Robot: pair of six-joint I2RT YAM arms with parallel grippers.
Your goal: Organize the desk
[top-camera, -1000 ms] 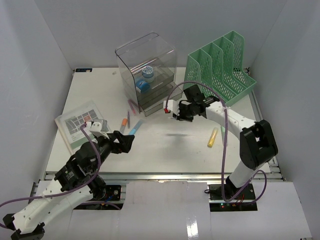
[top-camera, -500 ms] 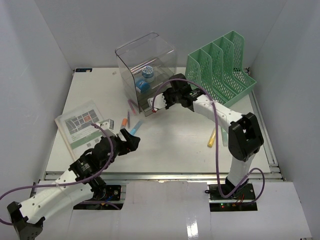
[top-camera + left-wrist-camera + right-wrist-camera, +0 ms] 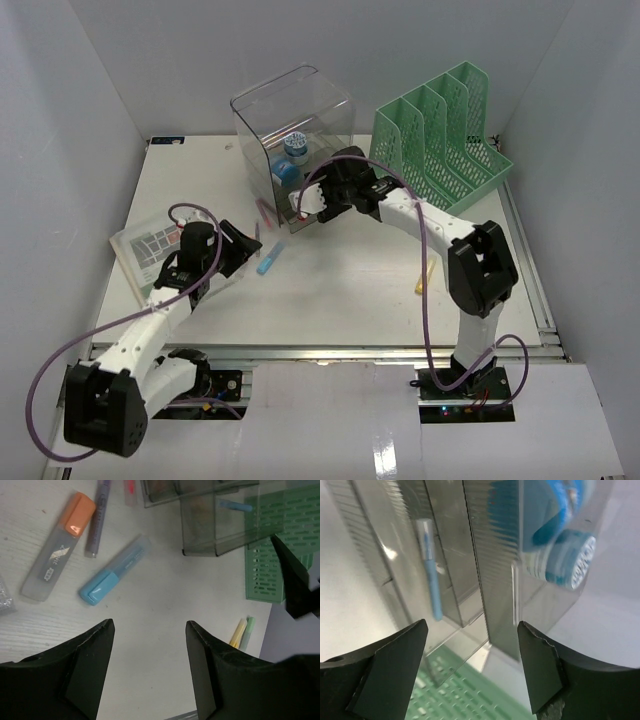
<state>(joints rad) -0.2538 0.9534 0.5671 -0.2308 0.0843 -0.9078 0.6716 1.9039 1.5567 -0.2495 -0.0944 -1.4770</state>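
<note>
The white desk (image 3: 340,300) carries loose pens. My left gripper (image 3: 243,246) hovers low over it, open and empty, as the left wrist view (image 3: 149,625) shows. Just ahead of it lie a blue highlighter (image 3: 112,572) (image 3: 268,262), an orange highlighter (image 3: 60,565) and a purple pen (image 3: 97,517). My right gripper (image 3: 306,205) is at the front of the clear smoky drawer box (image 3: 290,120), open with nothing between its fingers (image 3: 471,625). A blue pen (image 3: 432,575) lies inside a pulled-out drawer. Blue tape rolls (image 3: 565,545) sit on the box's upper shelf.
The green mesh file rack (image 3: 440,130) stands at the back right beside the box. A yellow highlighter (image 3: 425,278) and a green one (image 3: 247,632) lie right of centre. A printed booklet (image 3: 145,250) lies at the left. A pink pen (image 3: 265,210) rests near the box.
The right gripper reached the drawer box and its jaws opened; the blue pen now lies in the drawer. The left gripper swung back and left toward the highlighters, jaws a little narrower.
</note>
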